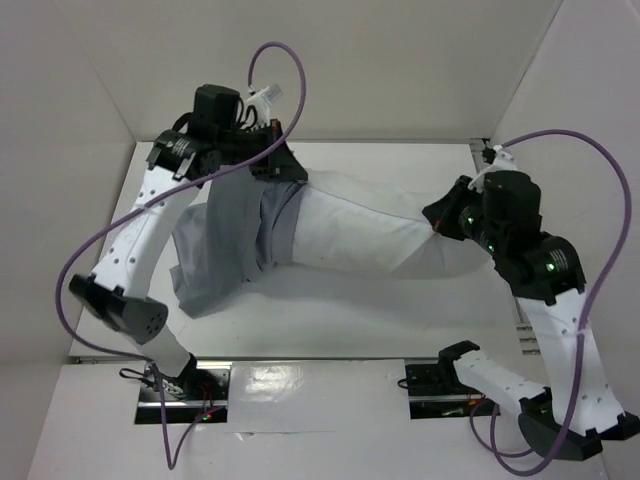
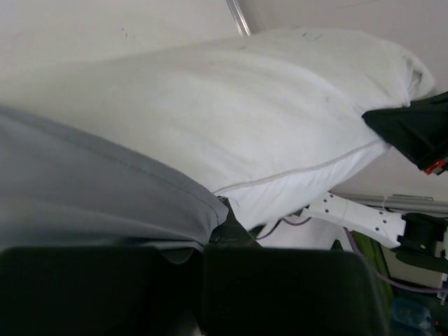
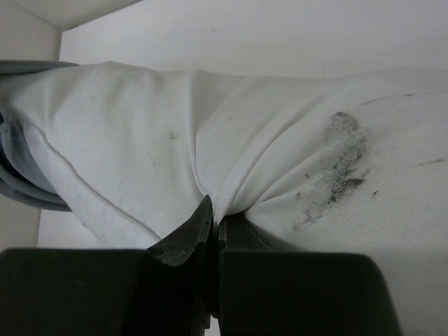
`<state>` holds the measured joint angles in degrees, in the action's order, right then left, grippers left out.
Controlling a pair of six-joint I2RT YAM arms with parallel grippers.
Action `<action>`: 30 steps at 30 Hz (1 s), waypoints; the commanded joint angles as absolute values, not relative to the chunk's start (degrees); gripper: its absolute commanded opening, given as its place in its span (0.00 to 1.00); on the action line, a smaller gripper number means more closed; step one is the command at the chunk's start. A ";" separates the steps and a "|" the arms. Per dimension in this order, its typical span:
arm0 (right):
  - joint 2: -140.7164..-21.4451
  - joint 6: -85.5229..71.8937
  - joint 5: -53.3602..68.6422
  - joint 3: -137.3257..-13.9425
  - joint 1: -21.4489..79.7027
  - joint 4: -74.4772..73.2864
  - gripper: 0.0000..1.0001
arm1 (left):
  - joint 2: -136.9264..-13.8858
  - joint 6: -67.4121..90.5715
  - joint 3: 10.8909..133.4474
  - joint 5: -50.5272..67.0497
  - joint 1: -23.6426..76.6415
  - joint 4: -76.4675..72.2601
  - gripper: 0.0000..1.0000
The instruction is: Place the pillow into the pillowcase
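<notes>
The white pillow (image 1: 370,230) is held up above the table between my grippers, its left end inside the grey pillowcase (image 1: 225,245). My left gripper (image 1: 272,160) is at the far edge of the pillowcase's mouth and is shut on its grey hem (image 2: 203,210), with the pillow (image 2: 245,112) bulging beyond it. My right gripper (image 1: 445,215) is at the pillow's right end, shut on a pinched fold of the white stained fabric (image 3: 231,189). The pillowcase's edge shows at the far left of the right wrist view (image 3: 21,175).
White walls enclose the table at the back and on both sides. A purple cable (image 1: 100,240) loops over the left arm and another (image 1: 610,230) over the right arm. The arm bases (image 1: 440,385) stand at the near edge.
</notes>
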<state>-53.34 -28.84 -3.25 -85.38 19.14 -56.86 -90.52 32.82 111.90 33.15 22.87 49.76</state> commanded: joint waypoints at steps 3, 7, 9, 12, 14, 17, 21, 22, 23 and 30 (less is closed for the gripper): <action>-61.24 -36.29 -4.20 -78.85 18.99 -43.81 0.00 | -110.42 27.60 125.31 31.90 24.61 46.85 0.00; -70.29 -36.91 -3.53 -76.99 13.21 -33.07 0.06 | -121.96 23.74 137.18 28.13 24.61 47.46 0.56; -74.95 -36.91 0.33 -78.12 6.27 -28.67 0.31 | -122.87 23.12 139.92 28.13 24.61 47.46 0.81; -84.18 -35.43 4.92 -83.47 1.25 -25.83 0.81 | -118.49 22.41 139.14 26.29 23.91 45.27 1.00; -89.20 -33.93 4.23 -91.74 0.62 -29.35 0.87 | -112.19 21.88 136.69 25.66 22.68 43.08 1.00; -88.51 -31.21 -0.25 -95.19 0.62 -28.66 0.95 | -104.00 22.50 131.59 20.06 20.40 38.52 1.00; -85.78 -26.21 -2.72 -95.71 2.27 -27.25 0.99 | -91.86 27.05 119.22 5.66 16.53 37.00 0.88; -85.78 -25.15 -3.25 -96.23 3.07 -27.25 0.99 | -88.97 27.59 117.18 1.01 15.57 37.00 0.82; -85.78 -23.92 -3.25 -96.24 3.95 -27.77 0.99 | -87.90 28.21 115.07 -0.25 13.64 37.52 0.78; -92.72 -16.79 -1.40 -94.67 18.09 -32.52 0.99 | -83.24 30.06 94.86 4.12 9.40 38.06 0.86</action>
